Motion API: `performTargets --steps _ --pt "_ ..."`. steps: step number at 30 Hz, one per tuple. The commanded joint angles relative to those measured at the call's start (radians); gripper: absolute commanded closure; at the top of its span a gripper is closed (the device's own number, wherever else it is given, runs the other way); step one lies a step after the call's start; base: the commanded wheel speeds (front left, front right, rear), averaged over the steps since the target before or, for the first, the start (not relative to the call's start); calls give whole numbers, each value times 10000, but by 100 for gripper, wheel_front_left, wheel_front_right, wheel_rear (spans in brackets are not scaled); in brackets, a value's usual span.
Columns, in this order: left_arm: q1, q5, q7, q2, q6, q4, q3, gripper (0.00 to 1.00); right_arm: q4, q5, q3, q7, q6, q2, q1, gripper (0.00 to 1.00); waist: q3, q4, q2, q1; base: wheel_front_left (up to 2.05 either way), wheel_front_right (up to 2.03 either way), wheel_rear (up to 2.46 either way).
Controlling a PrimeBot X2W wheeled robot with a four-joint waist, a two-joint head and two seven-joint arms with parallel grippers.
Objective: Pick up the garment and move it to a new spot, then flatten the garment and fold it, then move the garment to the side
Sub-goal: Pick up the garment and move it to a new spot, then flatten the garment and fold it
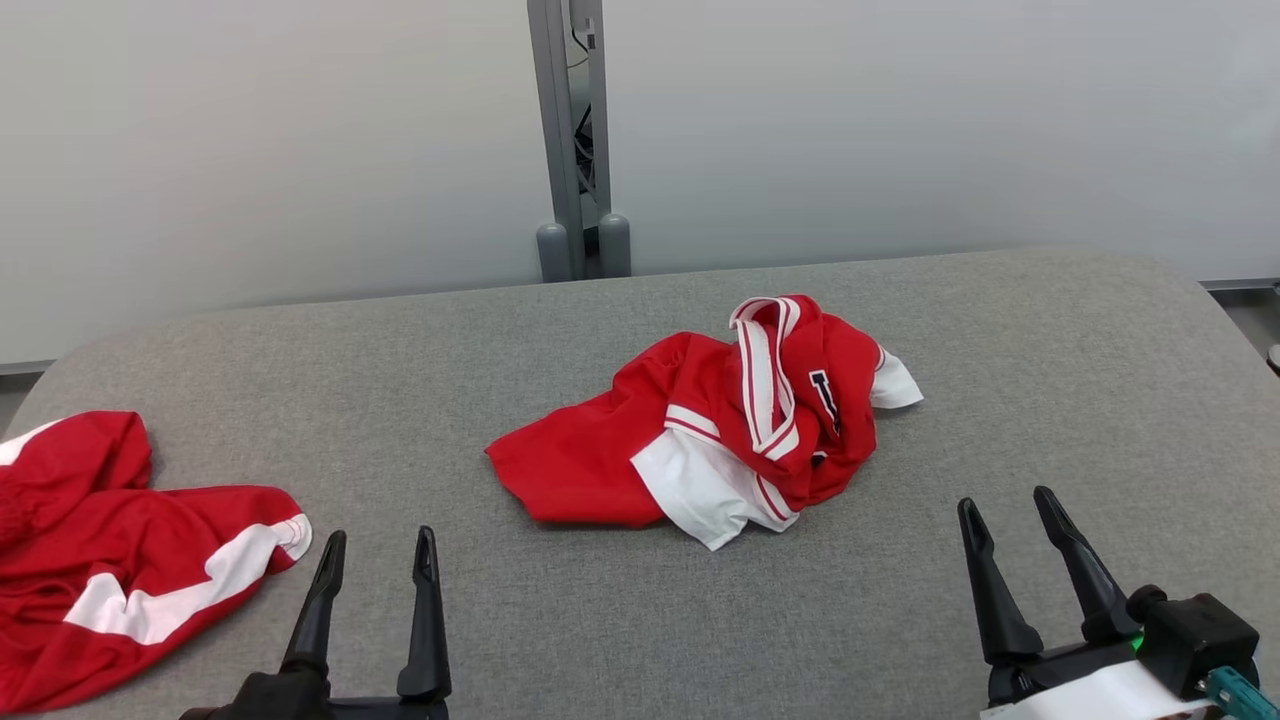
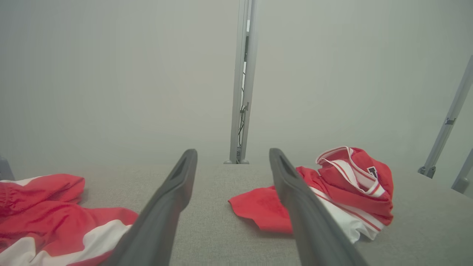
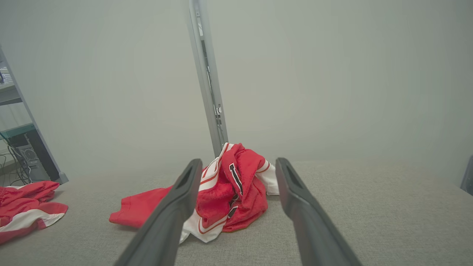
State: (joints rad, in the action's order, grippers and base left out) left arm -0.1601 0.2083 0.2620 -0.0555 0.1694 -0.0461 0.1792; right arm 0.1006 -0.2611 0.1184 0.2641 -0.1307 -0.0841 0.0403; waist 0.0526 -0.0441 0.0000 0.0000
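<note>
- Left claw [image 1: 380,540], lower left of the head view: jaws wide apart, holding nothing.
- Right claw [image 1: 1006,500], lower right: equally wide, also empty.
- Garment [image 1: 720,420], red and white, lies crumpled mid-frame on the desk [image 1: 600,620], well apart from both claws.
- Second cloth [image 1: 130,570], red, lies bunched at the lower left edge.
- By the look of it, pickup, flattening, folding and setting aside all remain.

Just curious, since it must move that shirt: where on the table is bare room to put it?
Right of the crumpled jersey, the table is bare to its edge. So is the strip between the jersey and the second red garment. The near-left corner is crowded by that garment.
</note>
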Motion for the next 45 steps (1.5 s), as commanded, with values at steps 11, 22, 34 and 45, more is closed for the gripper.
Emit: performTargets --steps 11,22,34,45 --pt "89 -609 37 29 -94 274 -244 0 -30 69 -3 10 -1 138 -107 0 -94 -24 0 0 0 0 0" --pt "306 -461 38 34 -299 714 133 0 7 57 -37 10 -1 90 -97 0 -151 -77 0 0 0 0 0" --pt "2674 -585 27 45 -784 3344 2194 0 -78 -73 23 10 -1 -125 -389 0 -800 -806 0 0 0 0 0" --pt "4862 -107 -12 21 -1189 5518 4579 0 -286 -294 68 10 -1 -297 -956 0 -1849 -1831 0 0 0 0 0"
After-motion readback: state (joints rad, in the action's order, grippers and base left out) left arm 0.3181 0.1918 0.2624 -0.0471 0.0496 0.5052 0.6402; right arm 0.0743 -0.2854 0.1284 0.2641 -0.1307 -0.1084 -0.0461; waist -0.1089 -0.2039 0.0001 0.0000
